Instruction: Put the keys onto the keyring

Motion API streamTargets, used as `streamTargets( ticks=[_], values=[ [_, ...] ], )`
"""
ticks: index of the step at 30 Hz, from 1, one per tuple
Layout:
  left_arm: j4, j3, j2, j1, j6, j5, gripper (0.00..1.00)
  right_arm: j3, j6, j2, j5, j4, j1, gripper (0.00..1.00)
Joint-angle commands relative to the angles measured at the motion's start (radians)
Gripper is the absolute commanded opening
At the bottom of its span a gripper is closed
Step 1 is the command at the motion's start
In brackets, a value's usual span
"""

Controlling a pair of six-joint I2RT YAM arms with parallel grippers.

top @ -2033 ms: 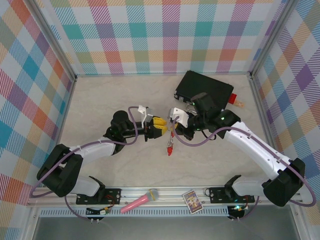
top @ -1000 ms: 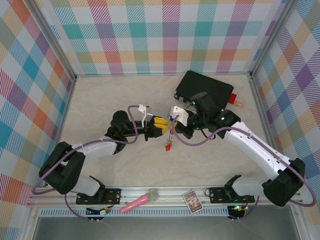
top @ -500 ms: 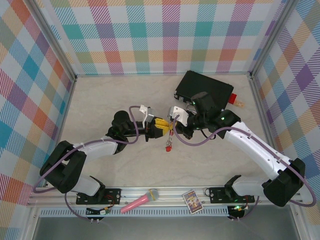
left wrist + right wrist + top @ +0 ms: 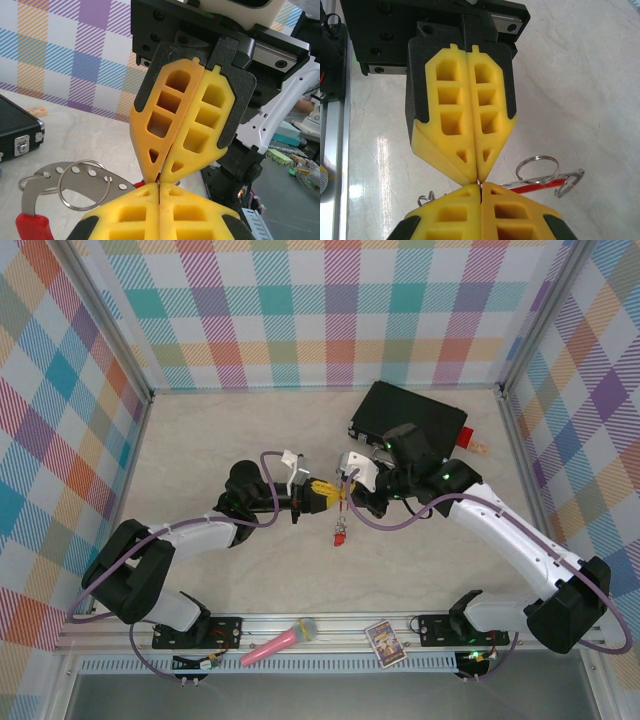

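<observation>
The keyring (image 4: 105, 178), a flat grey metal band punched with round holes and red-coated at one end, sits where the left gripper (image 4: 159, 188) and right gripper (image 4: 481, 186) meet tip to tip. Each one's yellow foam jaws are pressed together. One red key (image 4: 339, 537) dangles beneath, above the pale marbled surface (image 4: 200, 440).

You see a pale, marble-like surface (image 4: 200, 440) closed on three sides by walls (image 4: 300, 310) with a pastel check pattern. Grey metal posts (image 4: 110, 330) stand in the far corners, and a metal rail (image 4: 340, 620) runs along the near edge. The light is soft and even.
</observation>
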Motion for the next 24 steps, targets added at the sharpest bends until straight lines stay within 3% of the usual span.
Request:
streamTargets(
  ticks=[1, 5, 7, 14, 18, 24],
  values=[
    [0.01, 0.003, -0.014, -0.016, 0.025, -0.007, 0.0, -0.009, 0.01, -0.033, -0.042, 0.052, 0.014, 0.0],
    [-0.007, 0.004, -0.025, -0.016, 0.037, -0.023, 0.0, -0.015, 0.021, -0.042, -0.036, 0.066, 0.014, 0.0],
    [0.019, -0.002, -0.031, -0.016, 0.028, -0.047, 0.0, -0.016, 0.043, -0.05, -0.023, 0.077, 0.014, 0.17],
    [0.217, -0.041, -0.046, -0.016, -0.059, -0.145, 0.0, -0.113, 0.196, -0.165, 0.083, 0.229, -0.004, 0.35],
    [0.36, -0.038, -0.024, -0.017, -0.149, -0.192, 0.0, -0.217, 0.241, -0.261, 0.103, 0.362, -0.009, 0.39],
    [0.359, 0.013, -0.051, -0.047, -0.145, -0.252, 0.0, -0.239, 0.302, -0.286, 0.086, 0.419, -0.01, 0.36]
  ],
)
